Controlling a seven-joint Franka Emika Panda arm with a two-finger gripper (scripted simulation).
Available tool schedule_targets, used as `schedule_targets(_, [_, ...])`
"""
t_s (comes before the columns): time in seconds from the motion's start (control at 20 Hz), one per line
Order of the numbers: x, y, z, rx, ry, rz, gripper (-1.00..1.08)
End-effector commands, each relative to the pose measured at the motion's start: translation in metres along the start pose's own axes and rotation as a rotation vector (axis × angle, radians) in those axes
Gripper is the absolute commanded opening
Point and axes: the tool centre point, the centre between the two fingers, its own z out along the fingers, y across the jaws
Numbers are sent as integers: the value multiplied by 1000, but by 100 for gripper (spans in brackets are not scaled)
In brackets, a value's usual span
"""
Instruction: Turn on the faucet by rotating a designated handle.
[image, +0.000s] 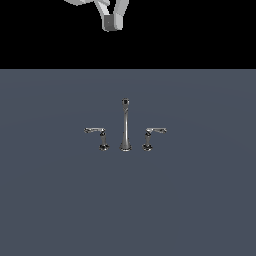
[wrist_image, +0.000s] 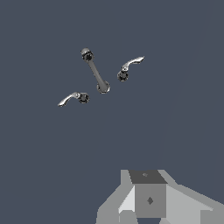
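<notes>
Flat slate-grey counter (image: 55, 200), black void behind. Faucet (image: 125, 125) mid-counter; designated handle (image: 152, 135) just beside spout, exterior view's right. Hand (image: 111, 20) high above, cropped by frame edge; finger spread cannot be told.

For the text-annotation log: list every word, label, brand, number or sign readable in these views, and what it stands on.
None: no readable text in either view.
The faucet, its two handles, the grey surface and the gripper carry no lettering.
</notes>
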Motion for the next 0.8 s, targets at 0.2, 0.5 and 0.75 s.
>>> schedule_targets(0.2, [36, -13, 44, 0, 2, 170, -100])
schedule_targets(0.5, [71, -20, 83, 0, 4, 322, -100])
schedule_targets(0.75, [101, -20, 116, -2, 5, 449, -100])
